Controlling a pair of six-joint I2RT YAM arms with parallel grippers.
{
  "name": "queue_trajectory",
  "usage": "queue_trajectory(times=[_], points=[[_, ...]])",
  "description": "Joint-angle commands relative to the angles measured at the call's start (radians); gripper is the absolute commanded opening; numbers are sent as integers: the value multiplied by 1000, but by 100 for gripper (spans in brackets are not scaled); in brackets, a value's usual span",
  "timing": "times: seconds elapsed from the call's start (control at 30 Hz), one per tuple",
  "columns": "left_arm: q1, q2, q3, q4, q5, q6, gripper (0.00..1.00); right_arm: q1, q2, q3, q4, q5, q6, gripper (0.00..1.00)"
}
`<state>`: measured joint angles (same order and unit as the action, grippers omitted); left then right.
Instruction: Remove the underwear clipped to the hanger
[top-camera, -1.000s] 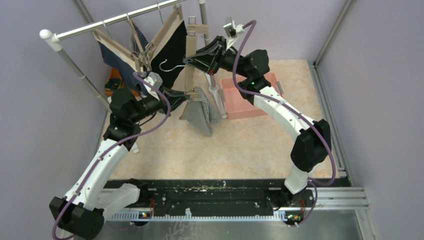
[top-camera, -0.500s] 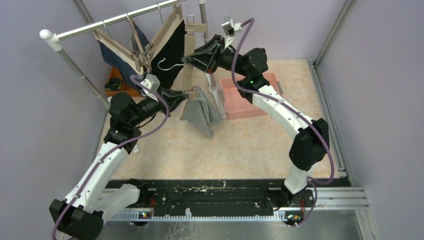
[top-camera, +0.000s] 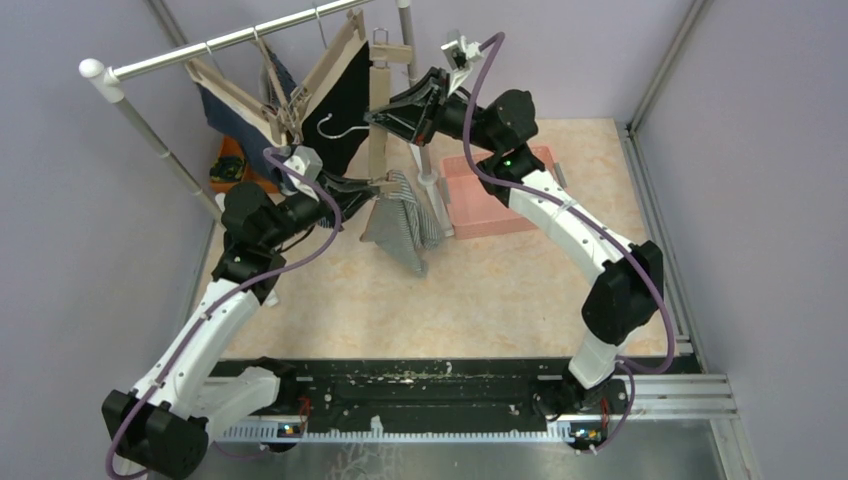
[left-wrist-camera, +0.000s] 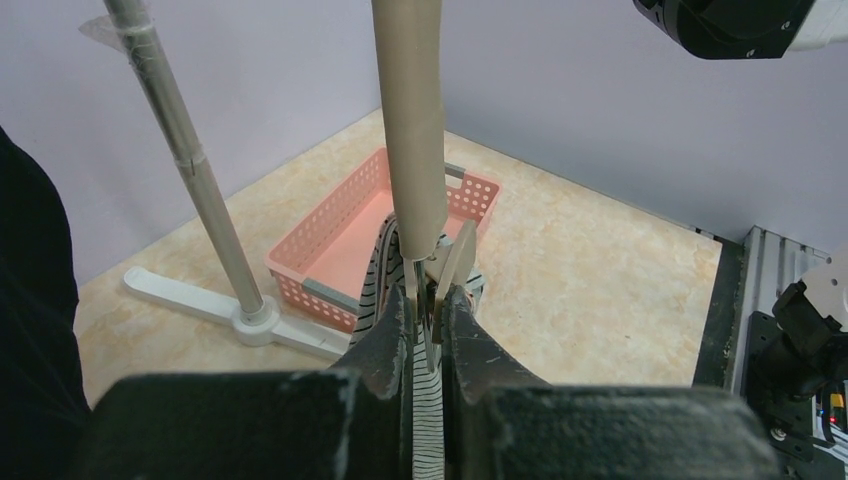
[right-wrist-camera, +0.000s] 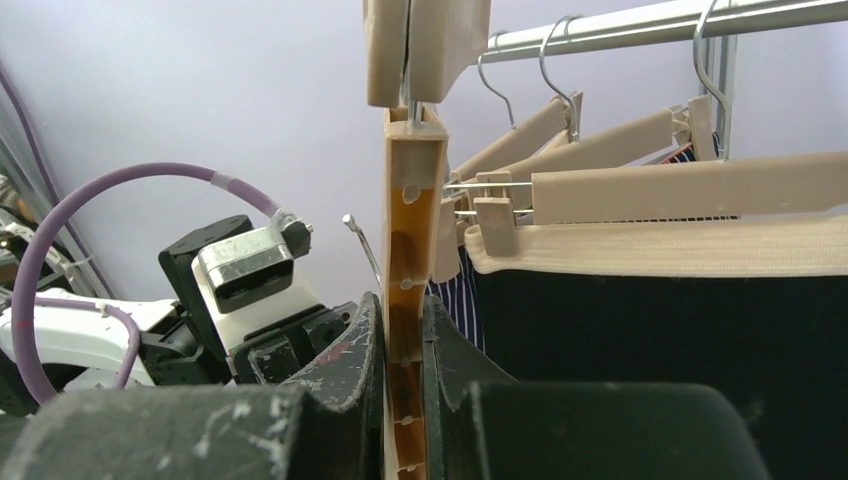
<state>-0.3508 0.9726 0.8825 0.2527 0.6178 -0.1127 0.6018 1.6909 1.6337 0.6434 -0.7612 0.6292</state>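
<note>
A: Left claw (left-wrist-camera: 428, 310) – pinched shut on the clip (left-wrist-camera: 455, 262) at the hanger's (right-wrist-camera: 405, 220) low end. Striped briefs (top-camera: 402, 225) dangle under it, above the table (top-camera: 500, 290).
B: Right claw (right-wrist-camera: 403, 320)?
A: Clamped on the hanger bar, higher up. I'd squeeze the clip square, brace the hanger, then draw the briefs down.
B: Room?
A: Beige marbled table, lilac walls (top-camera: 750, 150) – pink basket (top-camera: 490, 205) just beyond, rail (top-camera: 230, 40) back-left.

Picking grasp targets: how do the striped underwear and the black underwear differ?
The striped underwear hangs low, off the bottom of an upended hanger; the black underwear hangs high near the rail. The striped underwear dangles from the clip pinched in the shut left gripper; the black underwear spreads flat under a beige waistband. Both are clipped.
</note>
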Motion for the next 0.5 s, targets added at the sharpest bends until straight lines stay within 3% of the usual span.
queue_trajectory(times=[0.0,0.23,0.33,0.37,0.43,0.47], points=[[7,17,33,29,49,19,0,-13,11,79,-25,62,-41,0],[7,13,33,13,45,33,0,-11,21,89,-30,63,-50,33],[6,15,34,13,45,34,0,-7,33,105,-29,54,-48,37],[6,16,35,12,44,35,0,-5,36,110,-32,51,-49,35],[6,17,35,11,41,35,0,-3,48,126,-49,50,-52,0],[6,19,36,12,41,35,0,-4,53,133,-56,48,-52,0]])
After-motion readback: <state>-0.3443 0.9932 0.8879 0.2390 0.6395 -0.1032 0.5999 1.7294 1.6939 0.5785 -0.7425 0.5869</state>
